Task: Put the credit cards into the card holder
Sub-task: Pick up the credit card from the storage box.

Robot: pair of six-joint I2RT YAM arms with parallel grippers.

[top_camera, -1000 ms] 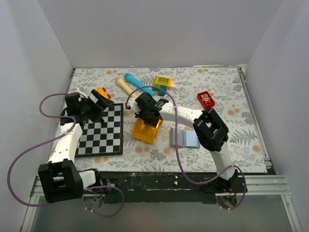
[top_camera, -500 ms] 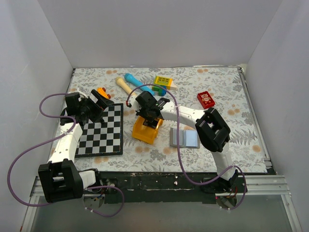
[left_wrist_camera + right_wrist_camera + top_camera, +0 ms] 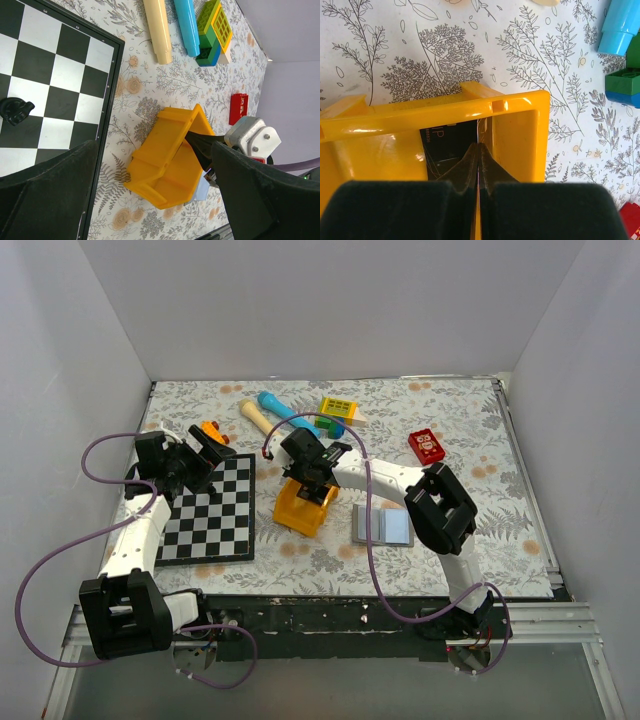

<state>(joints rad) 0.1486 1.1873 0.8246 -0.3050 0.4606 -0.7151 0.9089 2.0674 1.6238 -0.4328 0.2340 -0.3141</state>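
Inside the orange-yellow plastic tray the right claw stands with its two black fingers pressed together, its tips just beside a thin black rectangular credit card that sits within the tray. A pale thin edge runs up from the seam between the tips, yet whether a card is pinched there I cannot tell. Right of that claw and nearer the arm bases, apart from the tray, the small grey folding card holder lies opened flat on the flowered table. Over the far edge of the black-and-white chessboard the left claw gapes wide, with nothing between its fingers
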